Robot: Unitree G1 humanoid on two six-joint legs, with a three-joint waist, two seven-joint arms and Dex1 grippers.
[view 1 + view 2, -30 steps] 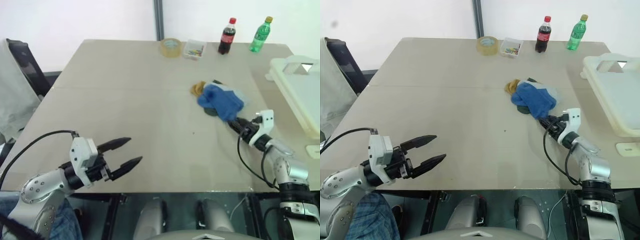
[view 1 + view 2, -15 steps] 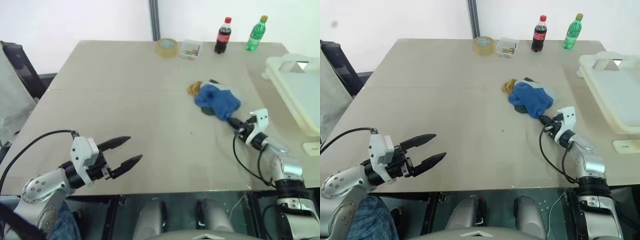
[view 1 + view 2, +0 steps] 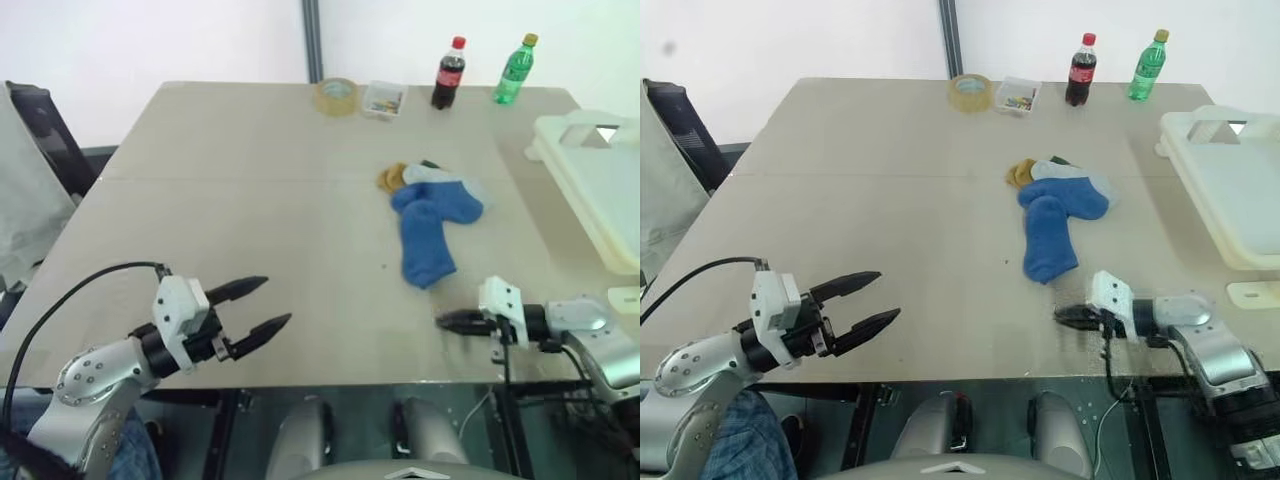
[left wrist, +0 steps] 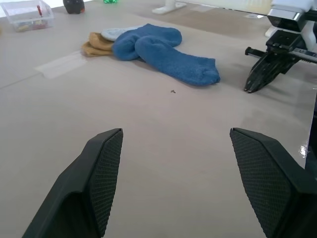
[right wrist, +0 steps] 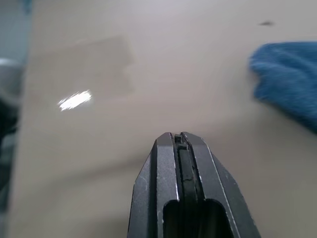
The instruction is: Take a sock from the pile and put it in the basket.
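Note:
The pile (image 3: pixel 432 190) of socks lies right of the table's middle, with a mustard sock (image 3: pixel 393 178) at its left side and a grey one at its far side. A blue sock (image 3: pixel 426 250) stretches out of it toward the near edge. My right gripper (image 3: pixel 441 321) is shut and empty, low over the table just near of the blue sock's tip, pointing left. In the right wrist view the fingers (image 5: pixel 171 148) are pressed together, with the blue sock (image 5: pixel 290 82) apart from them. My left gripper (image 3: pixel 277 301) hovers open at the near left. The basket (image 3: pixel 590 180) stands at the right edge.
Along the far edge stand a tape roll (image 3: pixel 337 95), a small clear box (image 3: pixel 384 99), a cola bottle (image 3: pixel 448 72) and a green bottle (image 3: pixel 514 68). A chair (image 3: pixel 40 130) is at the left. A small white piece (image 3: pixel 625 298) lies near the basket.
My right gripper pulled back toward the near edge and turned to point left, dragging the blue sock out lengthwise; the sock now lies free on the table. The left arm stayed put.

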